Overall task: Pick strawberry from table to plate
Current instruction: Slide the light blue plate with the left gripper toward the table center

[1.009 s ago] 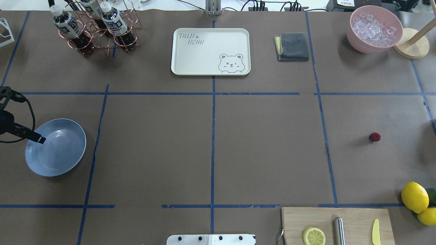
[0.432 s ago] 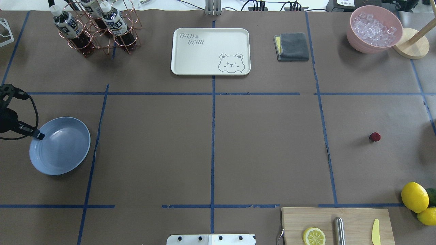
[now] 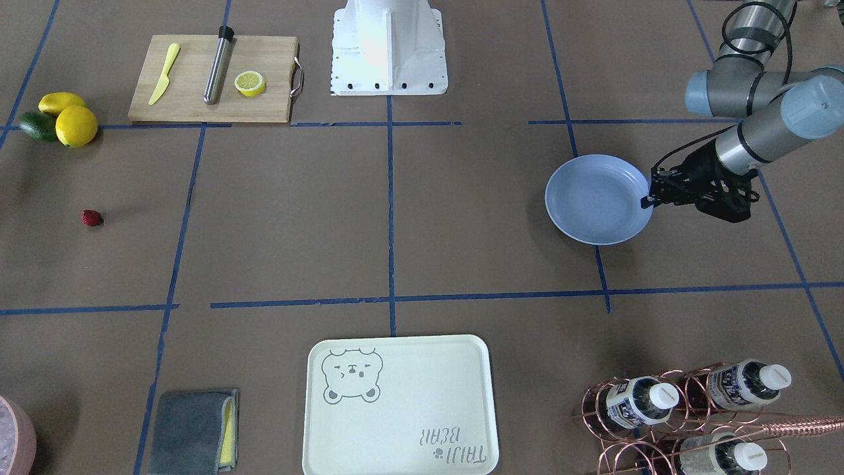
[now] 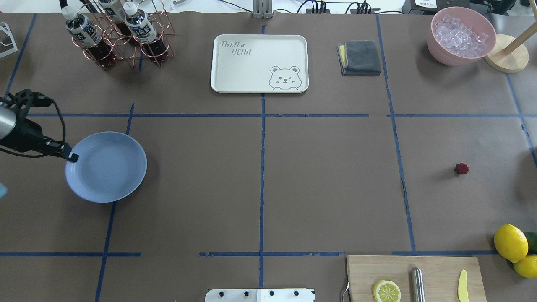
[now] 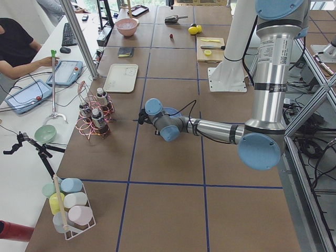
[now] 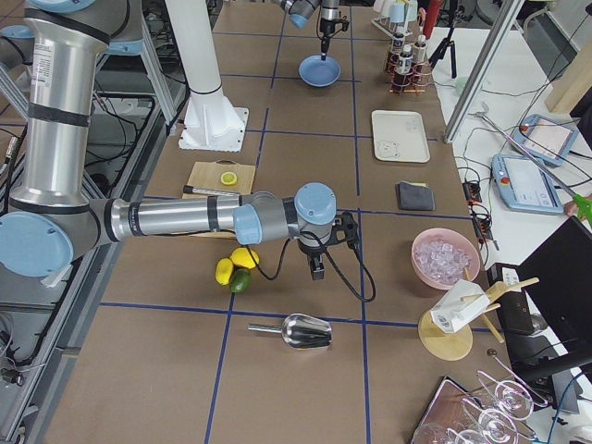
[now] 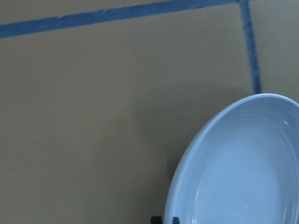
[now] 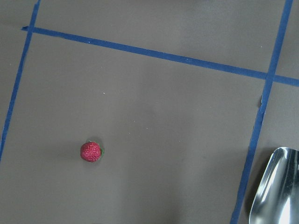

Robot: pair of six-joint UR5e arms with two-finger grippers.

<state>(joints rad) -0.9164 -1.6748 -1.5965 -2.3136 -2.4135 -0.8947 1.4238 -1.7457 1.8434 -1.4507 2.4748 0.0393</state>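
Note:
The small dark-red strawberry (image 4: 461,168) (image 3: 91,218) (image 8: 90,151) lies alone on the brown paper table (image 4: 327,176), far on its right side. The light-blue plate (image 4: 107,167) (image 3: 593,198) (image 7: 243,172) is empty and sits on the table's left part. My left gripper (image 4: 72,157) (image 3: 649,198) is shut on the plate's rim at its left edge. My right gripper (image 6: 317,268) hangs over the right end of the table, above the strawberry's area. It shows only in the exterior right view, so I cannot tell whether it is open or shut.
A cream bear tray (image 4: 260,63), a bottle rack (image 4: 121,33), a grey cloth (image 4: 361,56) and a pink bowl of ice (image 4: 461,35) line the far side. A cutting board (image 4: 415,277) and lemons (image 4: 511,242) sit near right. A metal scoop (image 8: 275,186) lies beyond the strawberry.
My left gripper has carried the plate rightward and slightly toward the far side, across a blue tape line. The strawberry has not moved.

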